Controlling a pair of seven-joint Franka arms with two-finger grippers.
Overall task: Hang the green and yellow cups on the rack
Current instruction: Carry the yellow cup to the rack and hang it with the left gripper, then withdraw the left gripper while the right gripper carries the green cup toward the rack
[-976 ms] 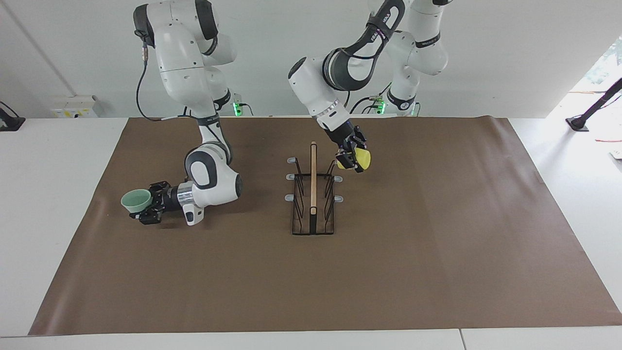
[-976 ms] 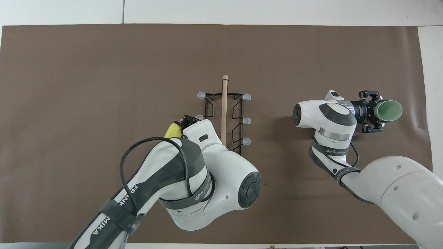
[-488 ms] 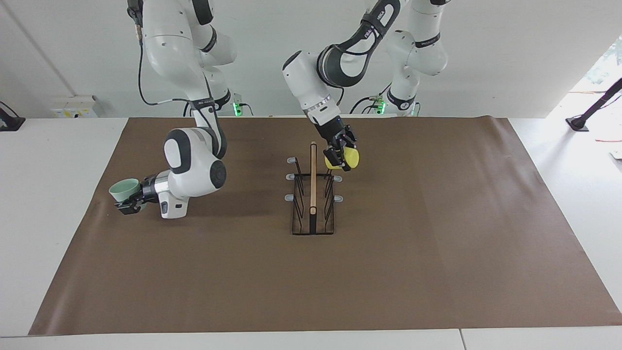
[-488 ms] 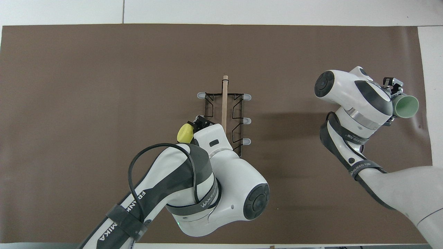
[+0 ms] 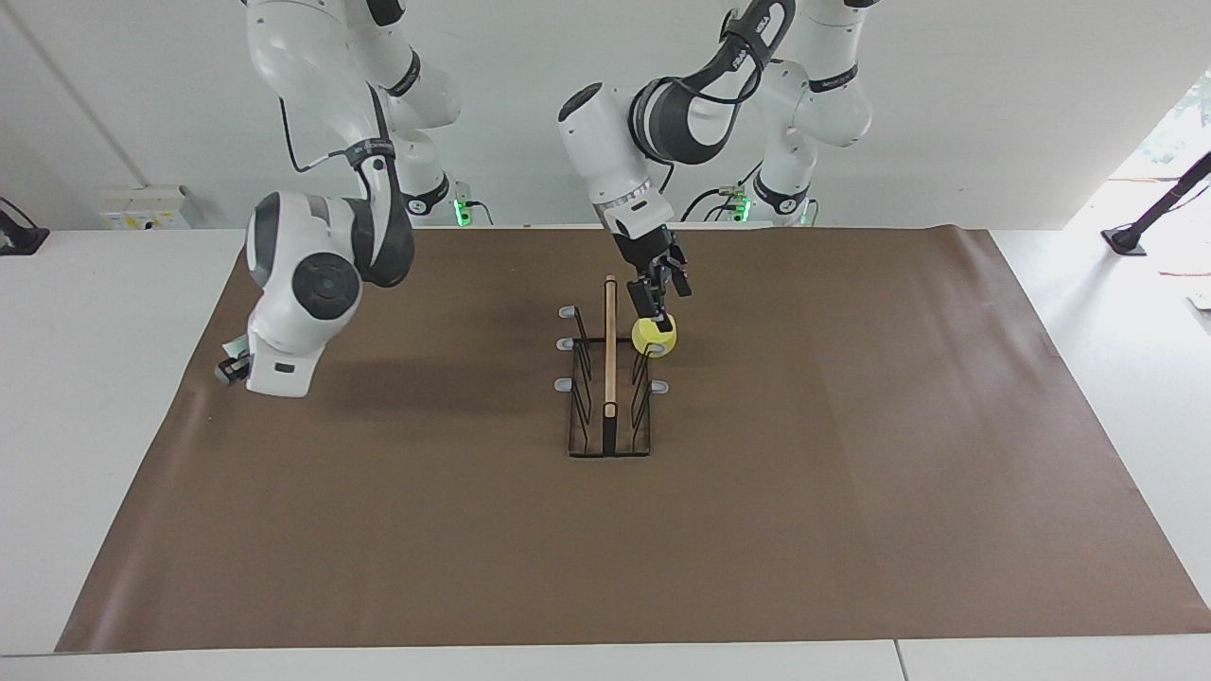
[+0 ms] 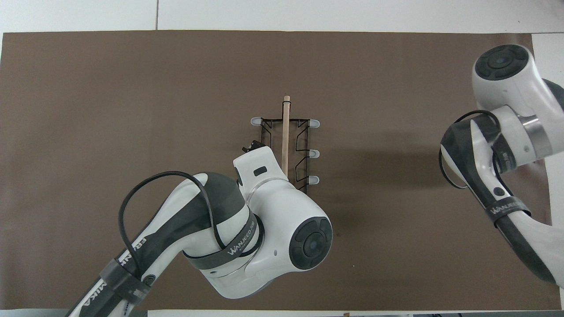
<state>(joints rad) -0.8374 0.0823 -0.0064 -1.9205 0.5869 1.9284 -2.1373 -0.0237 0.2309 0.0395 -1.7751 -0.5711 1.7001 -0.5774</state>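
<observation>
Brown mat (image 5: 851,473) covers table. Rack (image 5: 610,378) mid-mat. Yellow cup (image 5: 655,335) hangs on a rack prong toward the left arm's end. Left gripper (image 5: 659,295) just above it, fingers parted, holding nothing. Right gripper (image 5: 230,367) mostly hidden, clamped; green cup hidden.

You have the rack (image 5: 609,378) standing mid-mat (image 5: 851,473) on the table (image 5: 95,331), its top bar running from the robots' end toward the table's outer edge, with prongs out to either side. One cup (image 5: 654,336) sits on a prong on the side toward the left arm's end, in the half of the rack nearer the robots, with the left gripper (image 5: 659,295) directly over it. Your right gripper (image 5: 230,367) hangs over the mat's edge at the right arm's end, well apart from the rack and tucked under its own wrist.
</observation>
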